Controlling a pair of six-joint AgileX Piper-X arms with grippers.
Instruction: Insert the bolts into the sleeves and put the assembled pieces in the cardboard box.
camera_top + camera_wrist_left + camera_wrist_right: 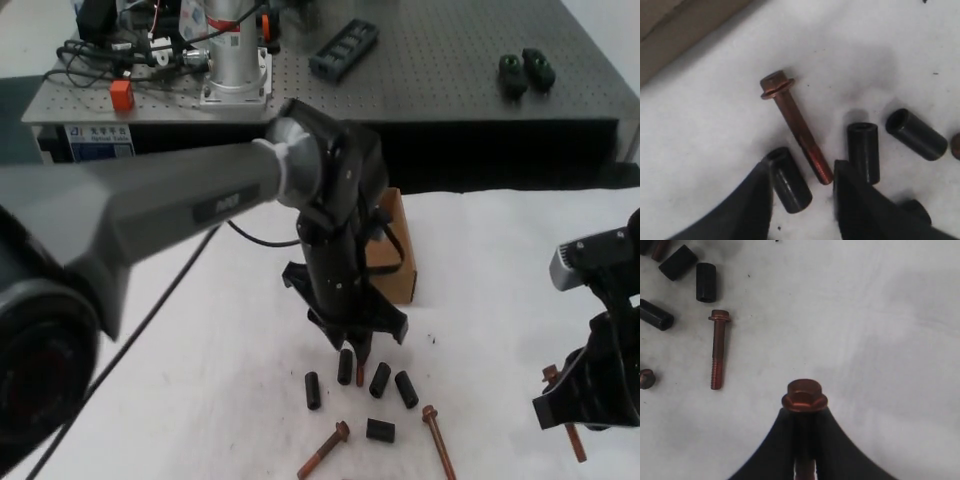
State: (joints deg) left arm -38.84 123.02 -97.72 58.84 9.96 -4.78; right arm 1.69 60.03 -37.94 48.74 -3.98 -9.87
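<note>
Two jobs overlap: right jaws pinch a copper bolt (804, 396) by its shank; left jaws, spread, straddle a black sleeve (788, 184) on the worktop (705, 150) near the cardboard box (395, 282). Pickup stage, I judge; next, close on that sleeve, then align bore with bolt

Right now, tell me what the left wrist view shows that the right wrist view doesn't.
Only the left wrist view: a corner of the cardboard box, and the open left gripper with a sleeve and the tip of a loose bolt between its fingers.
Only the right wrist view: the right gripper shut on a held bolt, head sticking out.
Both: black sleeves and a lying bolt on white cloth.
</note>
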